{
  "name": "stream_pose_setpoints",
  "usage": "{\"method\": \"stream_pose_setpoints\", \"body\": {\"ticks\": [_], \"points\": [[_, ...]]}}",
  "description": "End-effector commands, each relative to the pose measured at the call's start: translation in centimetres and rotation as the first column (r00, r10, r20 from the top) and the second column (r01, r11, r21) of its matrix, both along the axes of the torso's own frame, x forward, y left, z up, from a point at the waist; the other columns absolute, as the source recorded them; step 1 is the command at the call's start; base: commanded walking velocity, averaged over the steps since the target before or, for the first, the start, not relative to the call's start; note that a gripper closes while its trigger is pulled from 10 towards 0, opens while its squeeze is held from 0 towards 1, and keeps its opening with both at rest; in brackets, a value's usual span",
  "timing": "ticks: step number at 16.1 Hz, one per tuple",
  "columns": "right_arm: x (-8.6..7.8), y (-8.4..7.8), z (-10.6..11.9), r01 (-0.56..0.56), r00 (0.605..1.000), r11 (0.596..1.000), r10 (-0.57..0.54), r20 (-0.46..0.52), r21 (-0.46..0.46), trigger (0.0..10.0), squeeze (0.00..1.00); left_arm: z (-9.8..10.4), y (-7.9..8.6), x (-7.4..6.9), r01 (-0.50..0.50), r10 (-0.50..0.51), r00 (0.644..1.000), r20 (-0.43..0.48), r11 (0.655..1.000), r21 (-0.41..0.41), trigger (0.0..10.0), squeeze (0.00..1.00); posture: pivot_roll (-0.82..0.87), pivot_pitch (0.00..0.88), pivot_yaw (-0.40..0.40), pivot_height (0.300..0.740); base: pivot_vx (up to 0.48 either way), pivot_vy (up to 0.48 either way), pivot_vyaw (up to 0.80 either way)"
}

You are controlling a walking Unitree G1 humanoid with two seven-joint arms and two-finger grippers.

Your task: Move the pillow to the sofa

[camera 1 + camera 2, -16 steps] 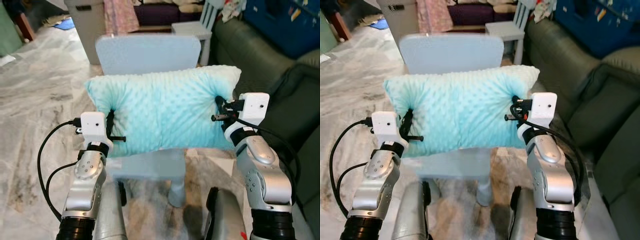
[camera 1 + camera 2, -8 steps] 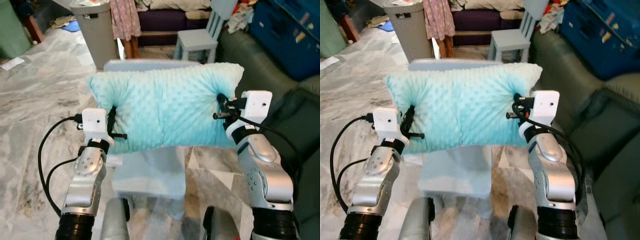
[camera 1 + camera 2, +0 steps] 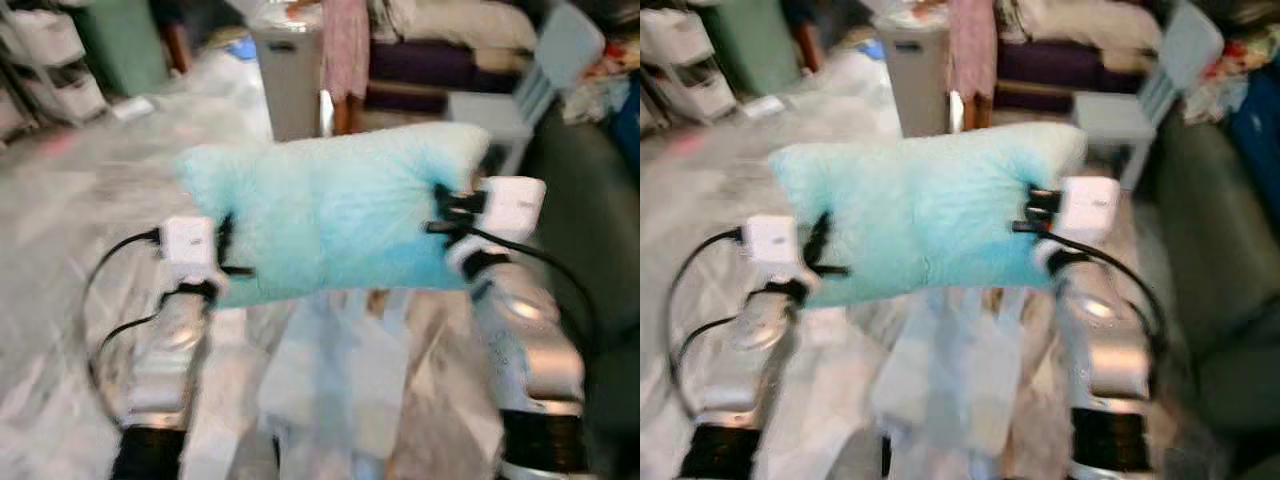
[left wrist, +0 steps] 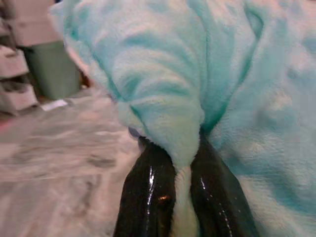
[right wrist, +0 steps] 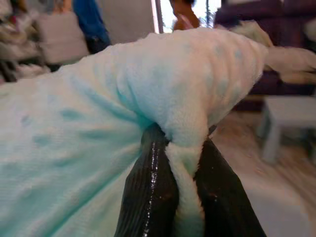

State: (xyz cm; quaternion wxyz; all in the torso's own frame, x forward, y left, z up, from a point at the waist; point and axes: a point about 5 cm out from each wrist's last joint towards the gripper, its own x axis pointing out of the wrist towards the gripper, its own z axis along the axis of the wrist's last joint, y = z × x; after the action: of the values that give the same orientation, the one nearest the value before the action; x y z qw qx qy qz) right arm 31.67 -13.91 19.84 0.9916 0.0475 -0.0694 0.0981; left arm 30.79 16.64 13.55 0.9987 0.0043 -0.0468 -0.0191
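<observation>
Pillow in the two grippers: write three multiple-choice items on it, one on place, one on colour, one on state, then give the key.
1. Where is the pillow?
A. on the floor
B. held up between the left gripper and right gripper
C. lying on the dark sofa

2. What colour is it?
A. pale turquoise
B. red
C. black

3. How do the gripper fingers stand?
A. spread wide, apart from the fabric
B. pinched shut on folds of fabric
C. resting flat on top

Key: 1 B, each gripper grips one end in the air; 2 A, plush turquoise fabric; 3 B, both wrist views show fabric squeezed between black fingers.
</observation>
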Motion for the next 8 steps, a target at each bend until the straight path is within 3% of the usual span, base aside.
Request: {"method": "stream_pose_setpoints", "body": {"ticks": [1,8], "points": [[-0.25,-1.97,0.01,0.068,0.998,0.998,-0.068,0.01,-0.002,10.0,0.0,0.43,-1.68,0.3,0.054,-0.054,0.998,0.018,0.998,-0.013,10.0,0.0,-0.05,0.0,0.026,0.737,0.0,0.0,0.0],[-0.19,-2.21,0.37,0.073,0.997,0.997,-0.073,0.019,-0.005,10.0,0.0,0.22,-2.11,0.23,0.065,-0.064,0.998,0.01,0.997,-0.039,10.0,0.0,-0.06,0.0,0.017,0.74,0.0,0.0,0.0]]}}
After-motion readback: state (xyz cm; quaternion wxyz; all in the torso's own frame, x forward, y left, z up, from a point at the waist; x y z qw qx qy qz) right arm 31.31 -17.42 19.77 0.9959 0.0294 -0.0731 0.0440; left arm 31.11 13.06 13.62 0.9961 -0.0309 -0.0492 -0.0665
